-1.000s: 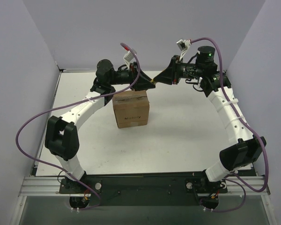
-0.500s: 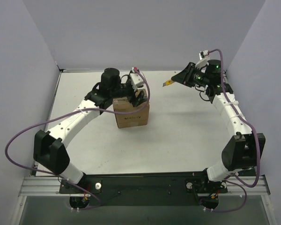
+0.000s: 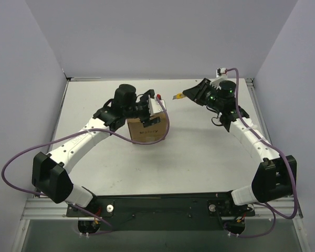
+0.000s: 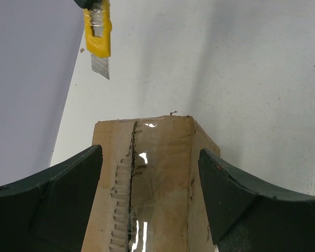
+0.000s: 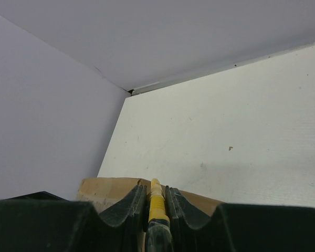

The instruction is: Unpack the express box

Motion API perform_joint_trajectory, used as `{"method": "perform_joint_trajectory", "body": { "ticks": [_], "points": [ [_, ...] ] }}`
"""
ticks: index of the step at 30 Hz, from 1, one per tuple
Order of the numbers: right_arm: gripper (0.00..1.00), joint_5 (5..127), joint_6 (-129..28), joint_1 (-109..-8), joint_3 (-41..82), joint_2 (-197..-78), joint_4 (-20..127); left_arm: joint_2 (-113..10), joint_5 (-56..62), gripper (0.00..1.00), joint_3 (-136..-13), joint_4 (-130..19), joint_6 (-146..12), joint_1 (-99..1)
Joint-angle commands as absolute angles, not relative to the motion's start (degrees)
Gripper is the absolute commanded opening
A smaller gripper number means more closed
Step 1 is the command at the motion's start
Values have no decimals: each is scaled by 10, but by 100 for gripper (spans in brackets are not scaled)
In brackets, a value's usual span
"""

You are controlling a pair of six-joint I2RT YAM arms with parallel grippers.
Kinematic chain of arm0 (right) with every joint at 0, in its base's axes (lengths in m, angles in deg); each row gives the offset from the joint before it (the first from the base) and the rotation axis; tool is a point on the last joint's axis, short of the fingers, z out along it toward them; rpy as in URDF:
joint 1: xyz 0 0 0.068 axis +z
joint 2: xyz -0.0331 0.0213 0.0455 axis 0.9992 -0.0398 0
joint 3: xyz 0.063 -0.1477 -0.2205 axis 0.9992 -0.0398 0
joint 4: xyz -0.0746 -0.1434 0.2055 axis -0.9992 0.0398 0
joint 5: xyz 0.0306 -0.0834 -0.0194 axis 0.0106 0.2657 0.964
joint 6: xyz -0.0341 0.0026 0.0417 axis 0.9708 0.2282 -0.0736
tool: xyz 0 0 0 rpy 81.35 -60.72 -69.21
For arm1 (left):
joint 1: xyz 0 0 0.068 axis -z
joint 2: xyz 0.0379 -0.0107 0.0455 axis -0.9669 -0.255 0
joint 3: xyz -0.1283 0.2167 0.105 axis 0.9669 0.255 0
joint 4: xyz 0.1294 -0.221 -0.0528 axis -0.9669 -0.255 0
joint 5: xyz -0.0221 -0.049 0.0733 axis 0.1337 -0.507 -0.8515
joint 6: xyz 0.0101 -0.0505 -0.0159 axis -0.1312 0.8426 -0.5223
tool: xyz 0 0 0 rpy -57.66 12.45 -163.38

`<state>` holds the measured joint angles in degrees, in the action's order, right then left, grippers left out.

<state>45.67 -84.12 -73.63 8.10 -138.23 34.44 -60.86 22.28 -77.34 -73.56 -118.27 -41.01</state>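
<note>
The express box [image 3: 148,131], a small brown carton, stands in the middle of the white table. In the left wrist view its top [image 4: 157,173] shows a slit, ragged tape seam. My left gripper [image 3: 151,108] is open just above the box's top, its fingers [image 4: 47,199] spread to either side of the top. My right gripper [image 3: 191,93] hovers to the right of the box at the back, shut on the yellow utility knife [image 3: 177,96]. The knife's blade is out and points left [image 4: 98,37]. In the right wrist view the knife [image 5: 156,202] sits between the shut fingers, with the box [image 5: 107,189] beyond it.
The white table [image 3: 199,152] is walled by pale lilac panels at the left, back and right. The arms' black base rail [image 3: 157,202] runs along the near edge. Purple cables loop off both arms.
My left gripper has swung from behind the box to just over its top. My right gripper pulled the knife right, away from the box's far edge, then came a little back left.
</note>
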Motion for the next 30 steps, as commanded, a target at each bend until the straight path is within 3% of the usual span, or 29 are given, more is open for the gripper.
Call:
{"method": "perform_joint_trajectory", "body": {
  "ticks": [1,30],
  "points": [
    [0,471,-839,-727,77,-1359,279,-618,225,83,-776,-739,-1205,-407],
    [0,485,-810,-675,107,-1396,294,-645,209,83,-773,-701,-1187,-407]
  ]
}}
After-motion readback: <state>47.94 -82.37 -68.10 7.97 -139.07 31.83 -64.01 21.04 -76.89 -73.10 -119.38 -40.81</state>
